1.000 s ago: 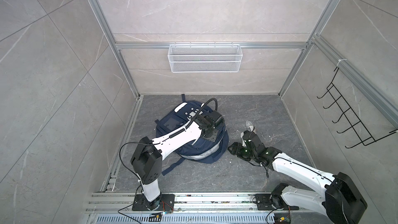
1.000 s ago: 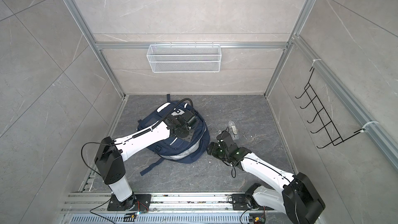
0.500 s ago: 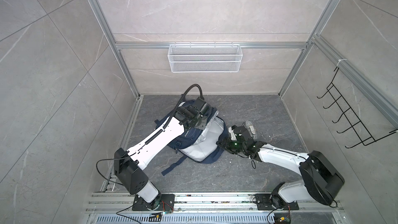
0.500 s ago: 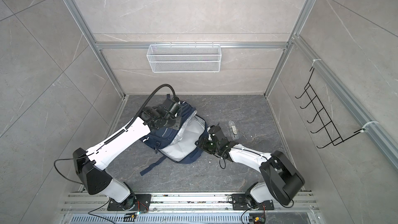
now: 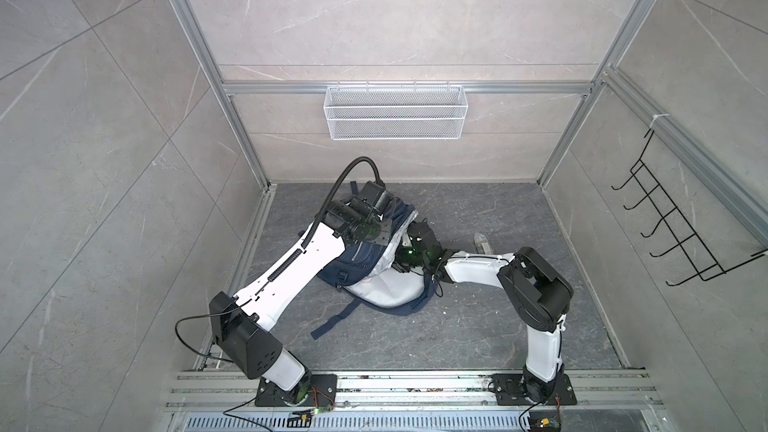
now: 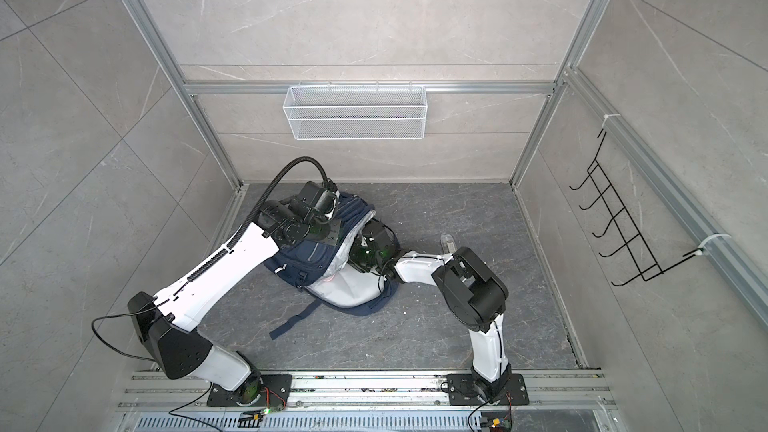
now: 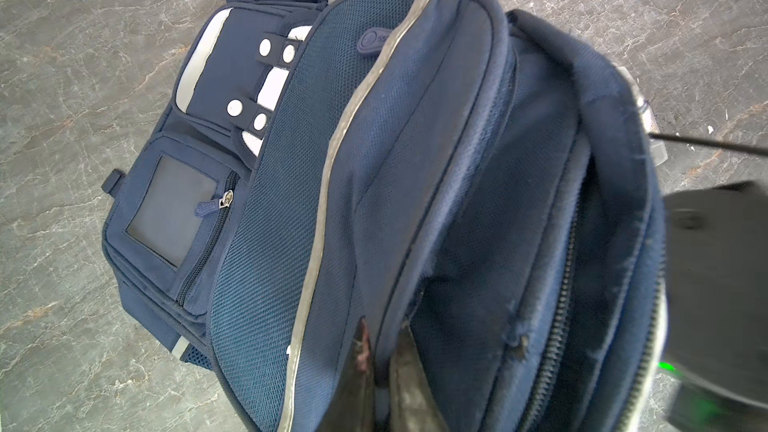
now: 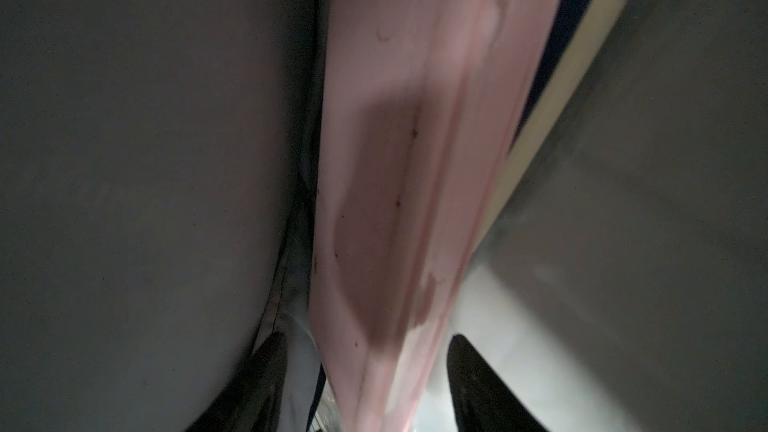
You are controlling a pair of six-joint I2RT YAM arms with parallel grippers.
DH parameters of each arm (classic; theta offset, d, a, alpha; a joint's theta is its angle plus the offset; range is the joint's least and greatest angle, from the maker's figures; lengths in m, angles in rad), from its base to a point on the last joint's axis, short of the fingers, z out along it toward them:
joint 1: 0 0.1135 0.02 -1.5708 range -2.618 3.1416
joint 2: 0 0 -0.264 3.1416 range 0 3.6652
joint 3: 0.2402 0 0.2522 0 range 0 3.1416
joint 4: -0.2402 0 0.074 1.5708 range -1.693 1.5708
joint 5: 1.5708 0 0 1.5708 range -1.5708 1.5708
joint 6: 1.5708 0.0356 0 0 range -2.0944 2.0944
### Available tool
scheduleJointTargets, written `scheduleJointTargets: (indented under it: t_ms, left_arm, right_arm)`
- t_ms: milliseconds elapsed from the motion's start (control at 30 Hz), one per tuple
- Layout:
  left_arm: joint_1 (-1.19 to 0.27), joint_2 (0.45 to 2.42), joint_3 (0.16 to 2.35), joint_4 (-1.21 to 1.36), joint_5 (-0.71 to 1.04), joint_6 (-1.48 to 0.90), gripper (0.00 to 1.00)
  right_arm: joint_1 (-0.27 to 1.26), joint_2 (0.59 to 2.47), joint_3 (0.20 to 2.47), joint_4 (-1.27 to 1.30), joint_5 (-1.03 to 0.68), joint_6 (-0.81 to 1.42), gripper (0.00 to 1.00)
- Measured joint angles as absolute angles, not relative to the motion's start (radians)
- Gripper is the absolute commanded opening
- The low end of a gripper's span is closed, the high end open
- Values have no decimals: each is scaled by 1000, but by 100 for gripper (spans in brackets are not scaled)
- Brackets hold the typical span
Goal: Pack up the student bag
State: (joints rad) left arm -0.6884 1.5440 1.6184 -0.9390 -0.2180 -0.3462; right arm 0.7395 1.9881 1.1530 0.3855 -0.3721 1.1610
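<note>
While the left hand point(image 7: 382, 326) lifts the rim of the student bag point(image 5: 360, 263), the right hand point(image 8: 365, 338) reaches into its main compartment.

The bag lies on the grey tabletop point(image 5: 478, 326), toward the back and between both arms, with its mouth turned to the right arm. The left hand is clamped together on the navy edge of the opening. The right hand stands apart, with a pink flat item point(image 8: 415, 118) between its two sides and a gap at each, as far as the blur lets me see. The cream edge of a book point(image 8: 561, 97) shows beside it. I judge that the step in hand is placing this item. Next, the right hand should draw straight out without catching fabric. A small clear item point(image 5: 481, 241) lies near the bag and is perhaps the next thing to pack.
</note>
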Motion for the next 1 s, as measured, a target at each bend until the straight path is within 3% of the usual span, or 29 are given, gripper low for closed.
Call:
scheduleJointTargets:
  t_ms: [300,633,1000]
  left_arm:
    - [-679,1544,1618,-937,-198,-347,0]
    - [-646,1530,1588,-919,-169,-348,0]
    - [-604,1515,1560,-890,-134,-347,0]
  right_arm:
    - [764,2070,1173,413,-372,1213,57]
    - [768,2079,1170,509,-378,1251,21]
    - [768,1882,982,451,-348,1193,19]
